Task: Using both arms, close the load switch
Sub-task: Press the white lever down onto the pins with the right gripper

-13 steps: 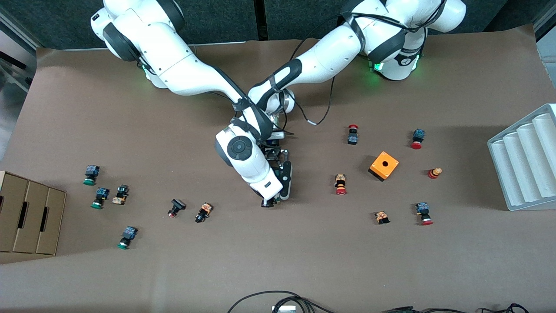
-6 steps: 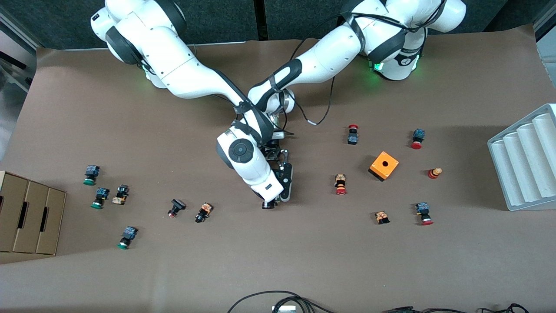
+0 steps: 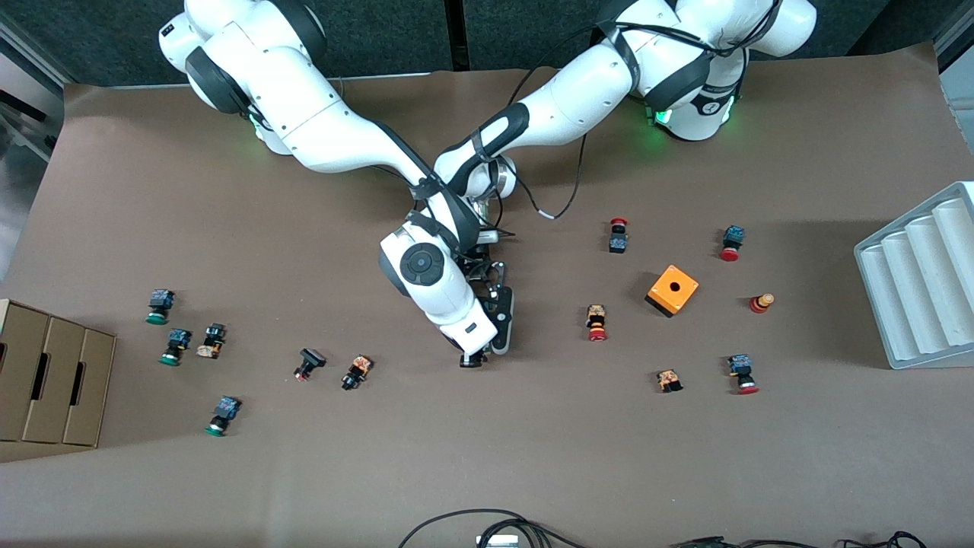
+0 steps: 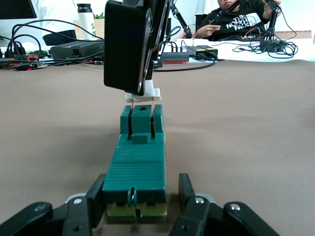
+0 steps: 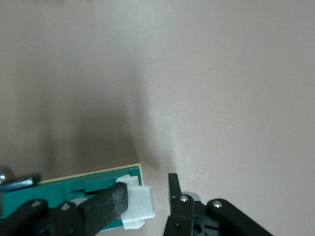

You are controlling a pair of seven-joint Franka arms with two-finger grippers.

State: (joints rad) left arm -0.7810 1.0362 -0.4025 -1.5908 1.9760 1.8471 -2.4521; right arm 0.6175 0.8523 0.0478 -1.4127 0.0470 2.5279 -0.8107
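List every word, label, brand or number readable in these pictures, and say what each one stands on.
"THE NORTH FACE": white print on the black shirt of the person seated past the table's edge, in the left wrist view; partly covered by cables.
Load switch: no readable marking.
Orange box: no text, only a round hole.
Push buttons: any markings too small to read.

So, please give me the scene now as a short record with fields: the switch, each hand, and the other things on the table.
load switch: green block lying on the brown table, white handle piece at one end
left hand: shut on the load switch body, fingers at both sides
right hand: holds the white handle piece between its fingers
other things: orange box toward the left arm's end; small push buttons scattered at both ends
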